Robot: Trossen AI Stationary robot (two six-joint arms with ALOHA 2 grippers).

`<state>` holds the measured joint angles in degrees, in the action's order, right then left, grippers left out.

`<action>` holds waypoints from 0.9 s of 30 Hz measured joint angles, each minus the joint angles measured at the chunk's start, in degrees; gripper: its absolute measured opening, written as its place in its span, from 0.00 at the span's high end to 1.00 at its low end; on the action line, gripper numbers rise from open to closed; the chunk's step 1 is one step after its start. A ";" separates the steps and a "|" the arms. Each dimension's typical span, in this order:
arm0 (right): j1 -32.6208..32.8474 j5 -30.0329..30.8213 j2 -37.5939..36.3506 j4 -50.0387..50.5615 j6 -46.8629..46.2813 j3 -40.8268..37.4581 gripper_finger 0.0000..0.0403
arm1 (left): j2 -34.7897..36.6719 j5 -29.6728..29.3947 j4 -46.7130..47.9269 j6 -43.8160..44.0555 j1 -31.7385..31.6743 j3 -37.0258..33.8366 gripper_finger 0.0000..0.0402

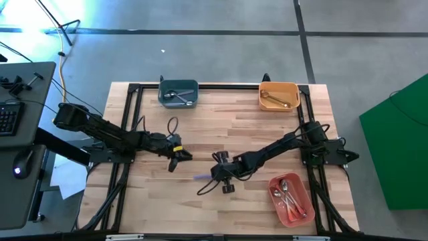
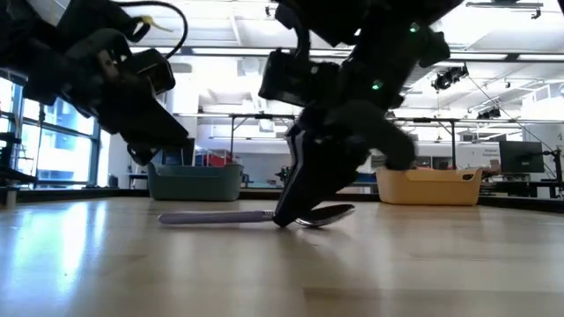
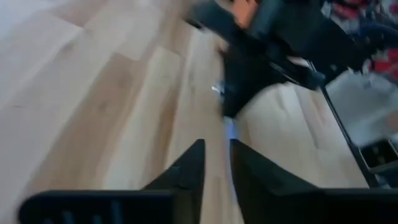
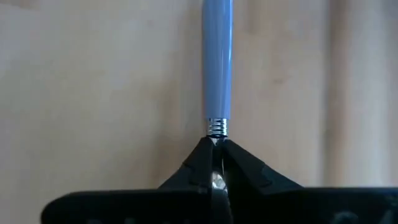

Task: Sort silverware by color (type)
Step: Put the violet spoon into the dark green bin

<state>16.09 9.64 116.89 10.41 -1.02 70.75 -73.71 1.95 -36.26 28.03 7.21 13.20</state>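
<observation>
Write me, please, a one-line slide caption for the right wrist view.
Right gripper fingers shut on the neck of the lavender-handled spoon, lying on the wooden table.

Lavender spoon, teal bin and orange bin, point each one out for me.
Lavender spoon (image 4: 217,62): right wrist view, on its handle.
Teal bin (image 1: 162,89): high view, on its rim.
Orange bin (image 1: 262,94): high view, on its rim.

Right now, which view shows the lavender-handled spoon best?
The right wrist view: the lavender-handled spoon fills it, its neck pinched in the right gripper. The low view shows it whole, side-on on the table. The high view gives only a lavender sliver; the left wrist view is blurred.
</observation>
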 joint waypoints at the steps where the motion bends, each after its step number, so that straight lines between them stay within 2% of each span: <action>1: -0.12 1.44 0.09 0.61 0.90 0.56 0.96 | 0.00 -0.10 1.26 -0.63 0.90 0.71 0.82; 5: -0.90 6.66 0.18 4.34 4.70 4.05 0.99 | -0.02 -1.73 7.68 -3.31 4.11 4.72 0.67; 8: -1.95 7.08 0.14 7.34 6.86 6.52 0.98 | -0.02 -3.60 13.14 -4.67 5.75 8.07 0.57; 12: -3.68 6.89 0.12 7.20 12.21 9.21 0.99 | -0.02 -10.71 22.10 -7.49 7.27 12.40 0.49; 16: -5.74 6.79 0.12 7.29 15.22 11.14 0.99 | -0.02 -16.50 29.07 -12.01 8.86 15.93 0.48; 22: -8.98 4.81 0.07 6.32 17.00 12.10 0.99 | -0.02 -24.91 34.68 -18.06 10.75 18.63 0.49; 27: -11.00 3.43 0.03 4.62 16.51 12.10 0.99 | -0.02 -29.42 40.06 -19.28 10.92 18.94 0.51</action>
<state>5.10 13.08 116.92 15.03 15.49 82.85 -73.73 -27.46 3.81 8.75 18.13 32.14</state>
